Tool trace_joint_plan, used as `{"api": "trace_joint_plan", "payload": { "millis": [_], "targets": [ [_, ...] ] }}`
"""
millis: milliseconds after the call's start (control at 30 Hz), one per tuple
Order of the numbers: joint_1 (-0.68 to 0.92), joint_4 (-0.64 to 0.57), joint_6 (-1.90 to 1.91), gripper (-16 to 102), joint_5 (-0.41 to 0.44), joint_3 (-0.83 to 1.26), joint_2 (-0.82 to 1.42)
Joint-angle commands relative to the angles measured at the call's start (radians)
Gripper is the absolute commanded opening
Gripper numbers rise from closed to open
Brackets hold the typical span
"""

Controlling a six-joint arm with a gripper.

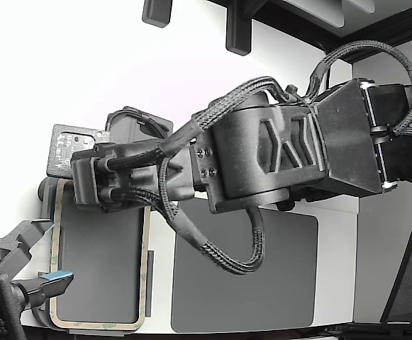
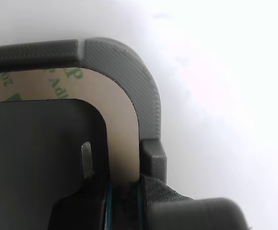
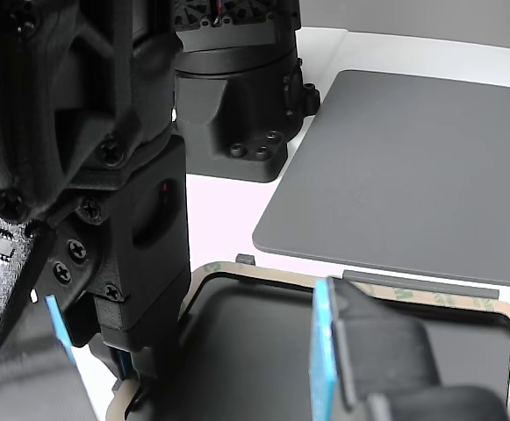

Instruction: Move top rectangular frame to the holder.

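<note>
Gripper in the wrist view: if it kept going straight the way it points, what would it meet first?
Probably the rectangular frame itself: the gripper already sits at its pale border, inside the holder corner. Contact cannot be confirmed.

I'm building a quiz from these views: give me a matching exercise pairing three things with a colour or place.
Things:
1. rectangular frame
2. holder
3. flat mat

Descriptions:
A. plain dark grey sheet, lying toward the exterior view's right
B. pale beige border with green print
C. ribbed grey plastic with a raised tab, curving around the frame's corner

Pairs: 1-B, 2-C, 3-A
</note>
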Motion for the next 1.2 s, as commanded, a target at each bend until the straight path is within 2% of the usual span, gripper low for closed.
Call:
{"api": "trace_joint_plan", "payload": {
  "millis": [0, 467, 600, 667, 700, 767, 800, 833, 1067, 1167],
  "targets": [
    [-0.006, -0.009, 0.002, -11, 0.0, -0.014, 0.023],
    [-0.003, -0.006, 0.015, -10, 0.002, -0.012, 0.028],
    [-0.003, -0.011, 0.012, -4, -0.003, -0.009, 0.028],
    [-0.003, -0.011, 0.011, 11, -0.005, -0.009, 0.028],
    [-0.003, -0.011, 0.014, 22, -0.006, -0.009, 0.028],
    [-0.003, -0.014, 0.018, 62, -0.012, -0.005, 0.028],
    [-0.003, -0.015, 0.018, 78, -0.014, -0.003, 0.028],
    [-0.003, -0.018, 0.02, 100, -0.017, -0.003, 0.028],
    [-0.002, -0.008, 0.067, 100, -0.012, -0.035, 0.037],
    [-0.002, 0.003, 0.121, 100, 0.021, -0.043, 0.083]
  ]
}}
